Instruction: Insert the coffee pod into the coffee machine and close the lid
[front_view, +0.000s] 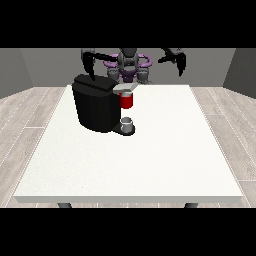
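A black coffee machine stands on the white table, left of the middle and towards the back. A grey lid flap juts out at its top right, and under it hangs a red thing at the machine. On the machine's base plate sits a small grey thing; I cannot tell whether it is the pod. The hand at the view's left is raised behind the machine's top, fingers hanging down, holding nothing. The hand at the view's right is raised above the table's far edge, fingers spread, holding nothing.
The robot's torso stands behind the table's far edge. A wooden floor surrounds the table, and grey walls close the back.
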